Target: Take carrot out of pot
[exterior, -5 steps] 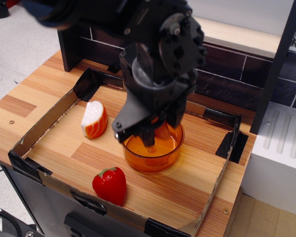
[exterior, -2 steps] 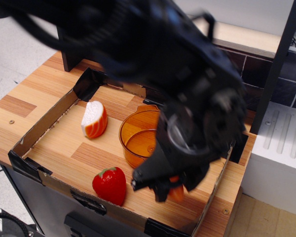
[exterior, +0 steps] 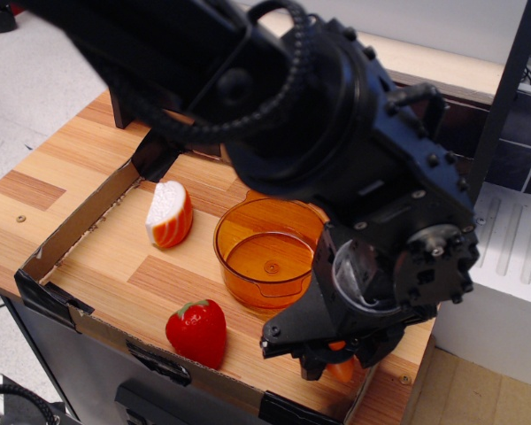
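The translucent orange pot (exterior: 267, 251) stands in the middle of the cardboard tray, and its inside shows empty. My gripper (exterior: 334, 361) is at the tray's front right corner, right of and in front of the pot, low over the wood. Its jaws are shut on the small orange carrot (exterior: 341, 367), of which only the lower tip shows between the fingers. The black arm covers the back right part of the tray.
An orange-and-white striped wedge (exterior: 170, 214) lies left of the pot. A red strawberry (exterior: 197, 331) lies at the front, left of my gripper. The low cardboard tray wall (exterior: 64, 235) rings the wooden board. A dark brick wall stands behind and a white box (exterior: 504, 266) at right.
My gripper has lifted the carrot out of the pot and carried it forward and to the right, down to the tray's front right corner. The pot now stands empty.
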Controlling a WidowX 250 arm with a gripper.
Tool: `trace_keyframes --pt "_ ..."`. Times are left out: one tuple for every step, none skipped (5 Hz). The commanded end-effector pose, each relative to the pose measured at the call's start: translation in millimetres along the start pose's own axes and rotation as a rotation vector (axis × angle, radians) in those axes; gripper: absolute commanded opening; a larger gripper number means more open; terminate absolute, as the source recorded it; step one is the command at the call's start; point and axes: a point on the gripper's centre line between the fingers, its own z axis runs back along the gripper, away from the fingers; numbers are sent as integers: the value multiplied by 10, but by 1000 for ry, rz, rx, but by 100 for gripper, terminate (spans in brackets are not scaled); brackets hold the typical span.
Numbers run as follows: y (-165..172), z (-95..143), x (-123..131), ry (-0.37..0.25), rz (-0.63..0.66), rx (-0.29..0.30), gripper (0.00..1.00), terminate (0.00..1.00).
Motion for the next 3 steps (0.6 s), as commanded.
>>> trace_keyframes --pt "10 49 96 59 32 -1 100 0" --pt "23 33 104 78 44 -2 100 0" --pt "49 37 117 107 53 0 100 0"
